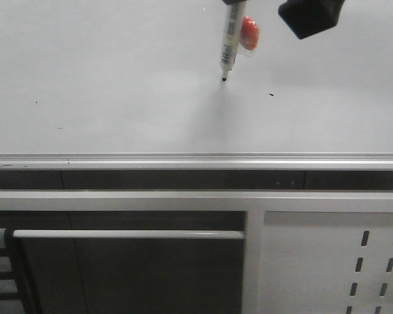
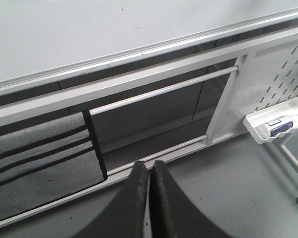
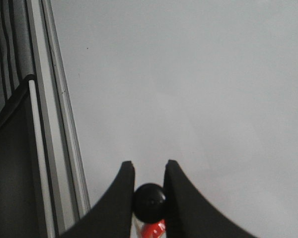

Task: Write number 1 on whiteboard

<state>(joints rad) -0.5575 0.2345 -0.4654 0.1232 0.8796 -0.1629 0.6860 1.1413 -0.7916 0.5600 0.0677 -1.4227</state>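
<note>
LEFT: left gripper point(image 2: 150, 171) hung with fingers together, idle, off the whiteboard point(image 1: 105, 78) | CENTRE: no number 1 drawn yet; marker point(image 1: 228, 46) tip at or just above the board, contact unclear | RIGHT: right gripper point(image 3: 149, 171) clamped on the marker | ADVICE: you needed light, even pressure and one straight stroke toward the frame.

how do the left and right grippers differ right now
The right gripper is shut on a marker, while the left gripper is shut with nothing between its fingers. The right gripper is over the whiteboard; the left gripper looks at the metal frame below the board. Both have black fingers.
</note>
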